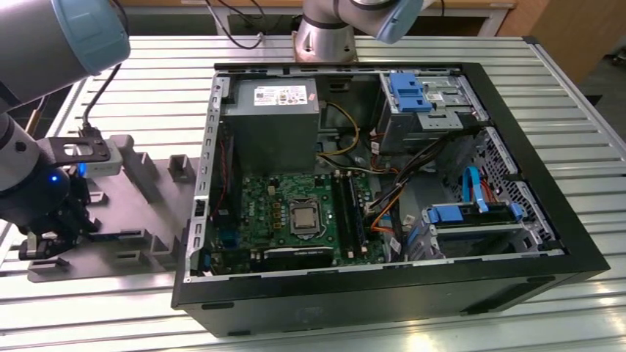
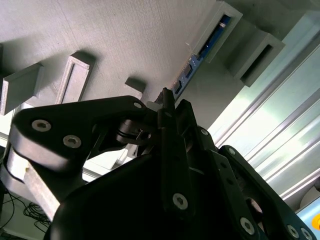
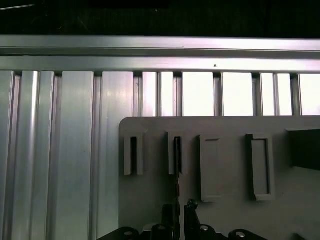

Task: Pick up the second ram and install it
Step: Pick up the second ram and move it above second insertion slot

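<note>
The second ram (image 2: 202,50) is a thin blue-green stick standing on edge in a slot of the grey moulded tray (image 2: 125,35). In the first wrist view the second ram (image 3: 177,150) shows edge-on, running from its slot down between my black fingertips. My gripper (image 3: 179,212) straddles its near end, with the fingers drawn close on either side. In the second wrist view the stick disappears between the tips of my gripper (image 2: 172,102). In the exterior view my gripper (image 1: 44,246) hangs low over the tray (image 1: 137,220) at the exterior view's left. The motherboard (image 1: 284,198) lies in the open case.
The open black computer case (image 1: 391,293) fills the middle, with a grey power supply (image 1: 269,110), blue drive brackets (image 1: 411,92) and loose cables (image 1: 386,209). Dark memory slots (image 1: 350,213) run beside the processor socket. Raised blocks (image 1: 181,169) stand on the tray. The table (image 1: 146,66) is slatted aluminium.
</note>
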Robot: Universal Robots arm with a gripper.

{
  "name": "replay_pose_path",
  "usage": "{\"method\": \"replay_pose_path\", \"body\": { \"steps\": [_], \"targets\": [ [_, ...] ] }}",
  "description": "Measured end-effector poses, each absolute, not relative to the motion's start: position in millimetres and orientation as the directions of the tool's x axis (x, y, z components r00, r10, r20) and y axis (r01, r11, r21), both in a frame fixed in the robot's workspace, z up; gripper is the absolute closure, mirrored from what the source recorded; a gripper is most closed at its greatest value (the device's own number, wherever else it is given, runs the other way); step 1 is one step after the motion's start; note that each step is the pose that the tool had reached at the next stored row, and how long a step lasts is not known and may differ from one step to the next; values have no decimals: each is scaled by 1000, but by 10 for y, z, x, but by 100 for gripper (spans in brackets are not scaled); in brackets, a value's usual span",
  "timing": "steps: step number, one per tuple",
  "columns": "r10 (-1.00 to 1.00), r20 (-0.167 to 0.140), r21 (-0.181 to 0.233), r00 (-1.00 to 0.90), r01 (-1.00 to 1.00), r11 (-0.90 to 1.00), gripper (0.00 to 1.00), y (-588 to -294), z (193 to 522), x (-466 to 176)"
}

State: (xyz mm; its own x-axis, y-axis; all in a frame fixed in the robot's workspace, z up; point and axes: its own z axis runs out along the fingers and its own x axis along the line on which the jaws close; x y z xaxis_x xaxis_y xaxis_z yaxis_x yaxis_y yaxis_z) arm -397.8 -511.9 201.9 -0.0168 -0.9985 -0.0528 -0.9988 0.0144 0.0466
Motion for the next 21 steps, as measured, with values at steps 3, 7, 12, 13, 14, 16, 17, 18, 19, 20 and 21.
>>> {"method": "replay_pose_path", "body": {
  "steps": [3, 7, 12, 13, 14, 16, 17, 18, 19, 20, 21],
  "targets": [
    [-998, -53, 47, -17, -999, 14, 76, -5119, 2019, -3978],
    [-998, -53, 47, -17, -999, 14, 85, -5119, 2019, -3978],
    [-998, -53, 47, -17, -999, 14, 85, -5119, 2018, -3978],
    [-998, -53, 47, -17, -999, 14, 86, -5119, 2018, -3978],
    [-998, -53, 47, -17, -999, 14, 86, -5119, 2018, -3978],
    [-998, -53, 47, -17, -999, 14, 89, -5119, 2018, -3978],
    [-998, -53, 47, -17, -999, 14, 89, -5119, 2018, -3978],
    [-998, -53, 47, -17, -999, 14, 89, -5119, 2018, -3978],
    [-998, -53, 47, -17, -999, 14, 89, -5119, 2018, -3978],
    [-998, -53, 47, -17, -999, 14, 89, -5119, 2018, -3978],
    [-998, -53, 47, -17, -999, 14, 89, -5119, 2017, -3978]
  ]
}}
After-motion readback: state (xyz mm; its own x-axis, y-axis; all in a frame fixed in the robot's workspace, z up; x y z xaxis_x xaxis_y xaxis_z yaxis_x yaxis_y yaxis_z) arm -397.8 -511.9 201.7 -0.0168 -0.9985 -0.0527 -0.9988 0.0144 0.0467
